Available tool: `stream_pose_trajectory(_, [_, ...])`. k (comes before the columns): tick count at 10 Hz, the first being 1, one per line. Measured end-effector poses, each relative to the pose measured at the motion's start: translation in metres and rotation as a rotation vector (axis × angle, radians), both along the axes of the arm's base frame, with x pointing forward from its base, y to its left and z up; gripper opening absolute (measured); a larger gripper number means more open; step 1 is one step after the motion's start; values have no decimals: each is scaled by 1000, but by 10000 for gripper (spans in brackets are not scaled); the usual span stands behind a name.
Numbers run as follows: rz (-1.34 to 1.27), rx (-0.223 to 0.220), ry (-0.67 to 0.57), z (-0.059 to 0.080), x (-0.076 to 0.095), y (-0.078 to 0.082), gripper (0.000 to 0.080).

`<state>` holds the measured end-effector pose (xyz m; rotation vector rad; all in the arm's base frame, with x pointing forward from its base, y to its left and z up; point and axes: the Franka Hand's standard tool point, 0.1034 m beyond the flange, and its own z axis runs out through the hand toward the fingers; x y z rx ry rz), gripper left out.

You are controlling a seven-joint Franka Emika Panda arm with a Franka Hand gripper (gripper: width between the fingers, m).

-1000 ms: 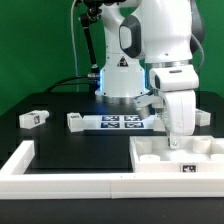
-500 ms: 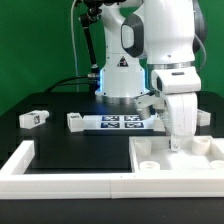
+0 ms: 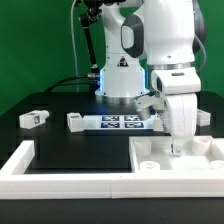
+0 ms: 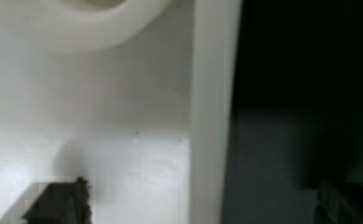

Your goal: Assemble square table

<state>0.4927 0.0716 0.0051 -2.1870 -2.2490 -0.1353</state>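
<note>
The square table's white slab [image 3: 160, 160], with recessed corner pockets, lies at the front on the exterior view's right, against the border wall. My gripper [image 3: 179, 147] points down at its far part. In the wrist view the slab [image 4: 107, 110] fills one side and its straight edge runs between my two dark fingers [image 4: 53, 202], which stand wide apart, open and empty. White leg blocks lie on the black table: one at the exterior view's left [image 3: 33, 117], one beside the marker board [image 3: 75, 120], and one behind my gripper [image 3: 206, 117].
The marker board [image 3: 122, 123] lies in front of the robot base. The low white border wall [image 3: 60, 181] runs along the front and up the exterior view's left. Another white block [image 3: 150, 104] sits near the arm.
My gripper has stayed at the same height over the slab. The tag on the slab's front edge no longer shows. The leg blocks have not moved.
</note>
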Motion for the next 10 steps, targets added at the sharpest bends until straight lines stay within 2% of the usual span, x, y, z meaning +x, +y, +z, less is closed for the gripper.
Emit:
stream_pose_trajectory(5, [-1,0,0,0,0,0,649])
stream_pose_trajectory(7, [-141,-2,-16,24,-8,6,649])
stream_pose_trajectory(8, [-168,-4,-15,32,-22,18,649])
stream_pose_trajectory(10, [-342,9,-22,52,-36,44,649])
